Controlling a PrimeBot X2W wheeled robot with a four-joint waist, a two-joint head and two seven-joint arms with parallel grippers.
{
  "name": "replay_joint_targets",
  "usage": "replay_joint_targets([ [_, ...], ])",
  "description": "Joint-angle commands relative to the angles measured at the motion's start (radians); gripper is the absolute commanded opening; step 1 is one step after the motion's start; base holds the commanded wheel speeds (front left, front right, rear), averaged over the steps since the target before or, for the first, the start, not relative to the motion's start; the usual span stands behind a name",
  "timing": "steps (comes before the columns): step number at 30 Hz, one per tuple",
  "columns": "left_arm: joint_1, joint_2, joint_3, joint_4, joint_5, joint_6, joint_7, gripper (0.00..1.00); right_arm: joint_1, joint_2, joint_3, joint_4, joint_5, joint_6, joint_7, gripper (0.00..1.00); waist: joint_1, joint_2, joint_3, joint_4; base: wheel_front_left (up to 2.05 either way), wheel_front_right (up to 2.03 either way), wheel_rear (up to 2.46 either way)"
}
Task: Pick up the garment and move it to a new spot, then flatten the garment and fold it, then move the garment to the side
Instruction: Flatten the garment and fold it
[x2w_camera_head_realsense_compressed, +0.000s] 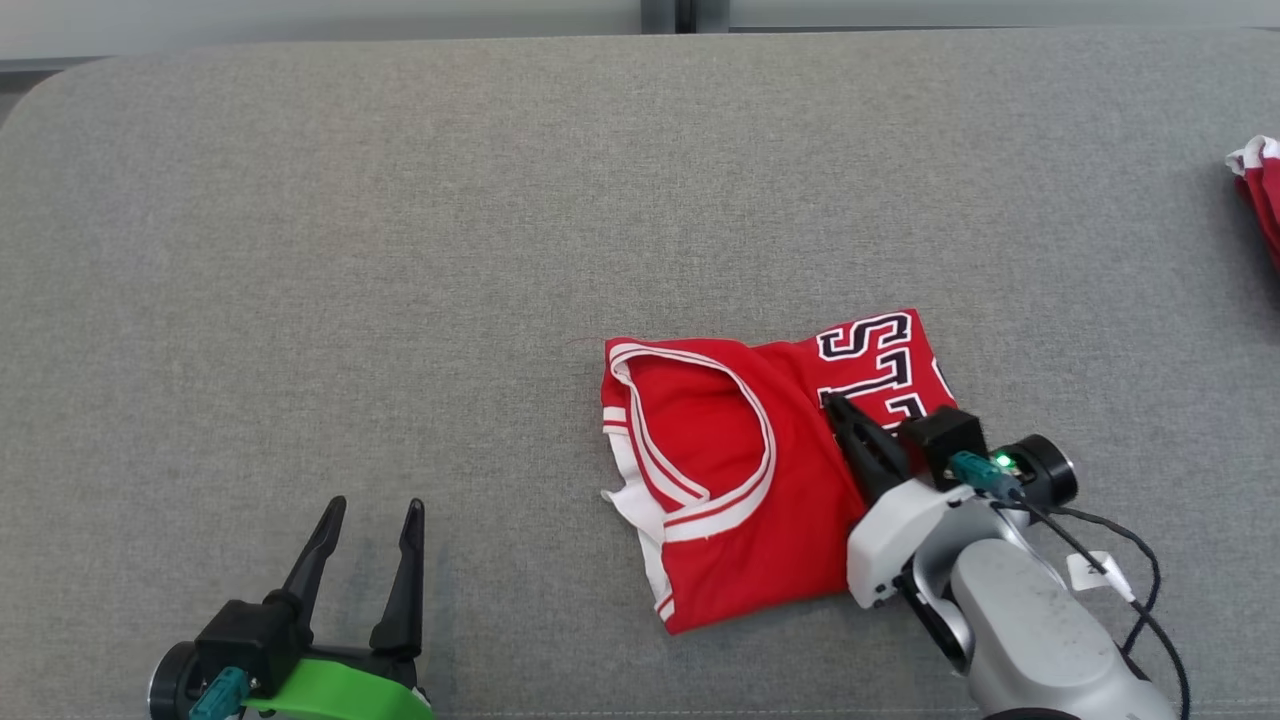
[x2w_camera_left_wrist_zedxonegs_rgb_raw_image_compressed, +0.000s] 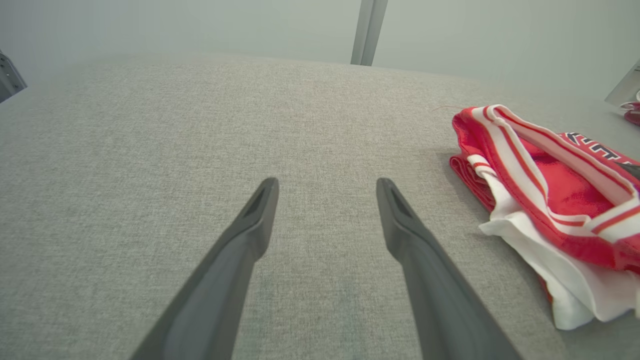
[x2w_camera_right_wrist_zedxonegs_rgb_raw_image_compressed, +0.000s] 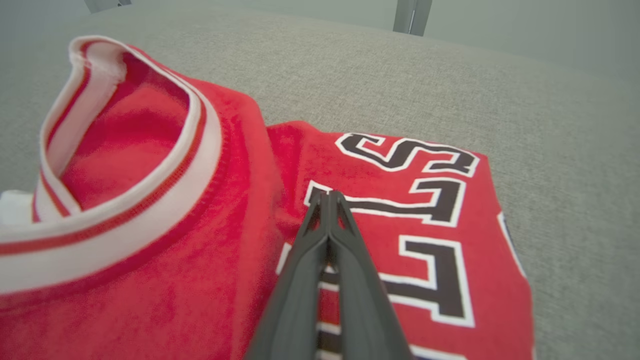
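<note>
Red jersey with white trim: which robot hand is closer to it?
Right. The right gripper is shut, tips over the red jersey; the left gripper stands open, well apart, off to its left.

The left end effector (x2w_camera_head_realsense_compressed: 374, 505), two long dark fingers on a black base above a bright green wrist shell (x2w_camera_head_realsense_compressed: 335, 690), sits low at the robot's left. It points forward, its fingers (x2w_camera_left_wrist_zedxonegs_rgb_raw_image_compressed: 250, 235) spread wide with nothing between them. The right end effector (x2w_camera_head_realsense_compressed: 832, 402) reaches in on a pale grey forearm (x2w_camera_head_realsense_compressed: 1030, 620), angled forward and leftward. Its dark fingers (x2w_camera_right_wrist_zedxonegs_rgb_raw_image_compressed: 305, 280) are pressed tightly together, and a small green light (x2w_camera_head_realsense_compressed: 1001, 461) glows at its wrist.
</note>
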Motion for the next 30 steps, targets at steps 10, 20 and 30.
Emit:
replay_joint_targets([
  [10, -0.004, -0.008, -0.001, 0.005, -0.007, 0.002, -0.002, 1.00, -0.060, 0.067, 0.131, 0.091, -0.072, -0.001, -0.010, 0.00, 0.0000, 0.0000, -0.005, 0.040, 0.00, 0.00, 0.00],
  [20, 0.014, -0.026, -0.001, 0.011, -0.008, 0.002, -0.002, 1.00, -0.063, 0.073, 0.237, 0.097, -0.050, -0.001, -0.010, 0.00, 0.0000, 0.0000, -0.020, 0.050, 0.00, 0.00, 0.00],
  [30, 0.048, -0.037, 0.029, -0.005, -0.004, 0.002, -0.002, 1.00, 0.009, -0.033, 0.101, -0.068, 0.242, -0.001, 0.091, 1.00, 0.0000, 0.0000, -0.052, 0.021, 0.00, 0.00, 0.00],
])
